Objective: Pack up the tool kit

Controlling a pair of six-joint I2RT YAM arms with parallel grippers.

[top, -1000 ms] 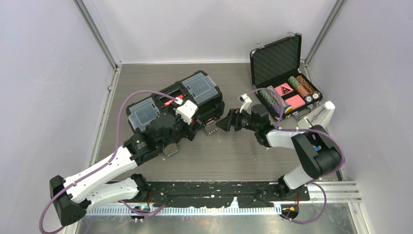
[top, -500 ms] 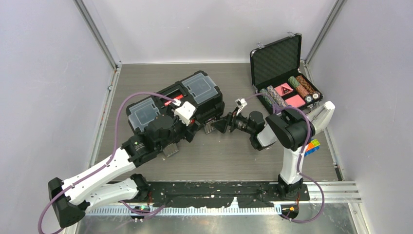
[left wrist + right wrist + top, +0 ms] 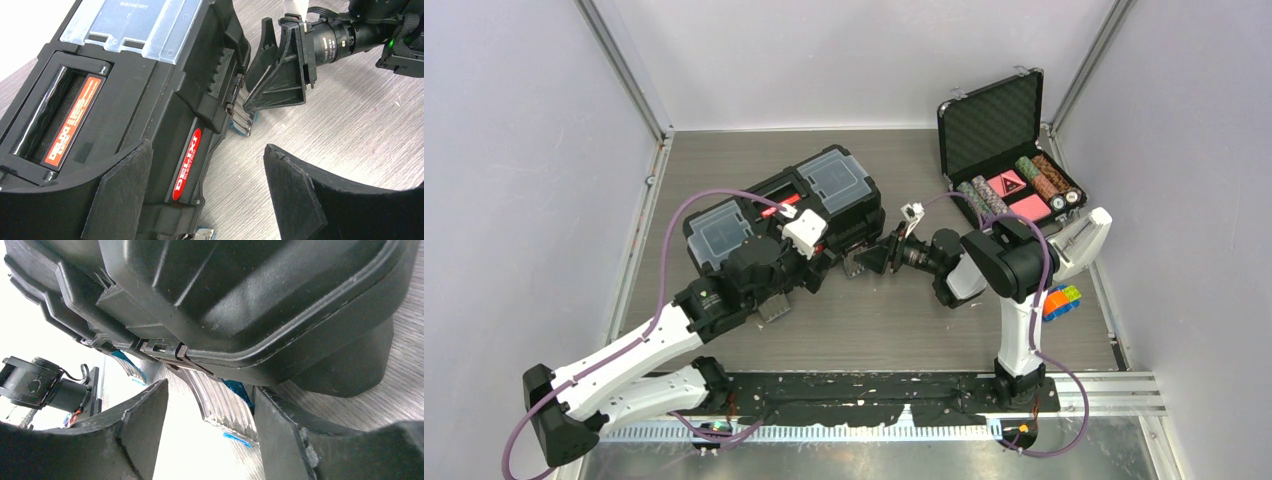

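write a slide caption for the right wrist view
Right claw, jaws apart, straddling the ribbed silver-and-blue latch on the underside edge of the large black plastic toolbox.

**Open black poker chip case** (image 3: pixel 991 118), at the far right corner of the grey wood-grain counter (image 3: pixel 894 325). Its lid stood raised and was lined with dark egg-crate foam. In the tray, striped poker chips (image 3: pixel 982 198) lay on edge in rows at the left, with further rows (image 3: pixel 1044 178) at the right. Two pink plaques (image 3: pixel 1027 208) sat between them. Small round pieces (image 3: pixel 1064 200) occupied the tray's near right corner. A multicoloured puzzle cube (image 3: pixel 1061 300), partly hidden, rested on the counter near the front of the case. Pale lilac walls (image 3: pixel 504 200) enclosed the counter on three sides.
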